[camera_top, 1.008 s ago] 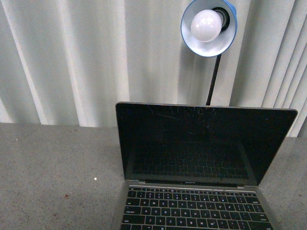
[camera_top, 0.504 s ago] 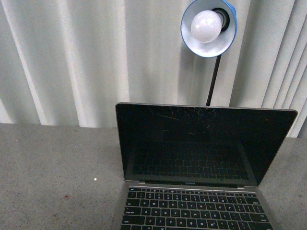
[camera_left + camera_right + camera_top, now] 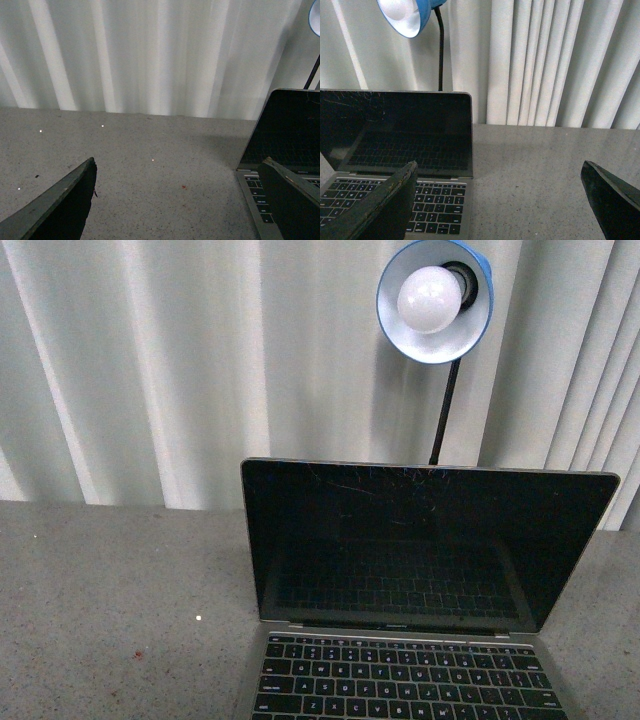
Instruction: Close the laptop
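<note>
The laptop (image 3: 420, 550) stands open on the grey table, its scratched black screen upright and its black keys at the front view's bottom edge. Neither gripper shows in the front view. In the left wrist view my left gripper (image 3: 180, 200) is open and empty above bare table, with the laptop (image 3: 290, 135) just beside one finger. In the right wrist view my right gripper (image 3: 500, 200) is open and empty, one finger in front of the laptop's (image 3: 395, 130) keyboard corner, the other over bare table.
A blue desk lamp (image 3: 435, 300) with a white bulb on a black stalk stands behind the laptop; it also shows in the right wrist view (image 3: 407, 15). A white corrugated wall (image 3: 150, 370) backs the grey speckled table (image 3: 110, 600).
The laptop's screen top edge sits slightly lower in the front view than a second ago, and the lamp slightly lower. Little else differs.
</note>
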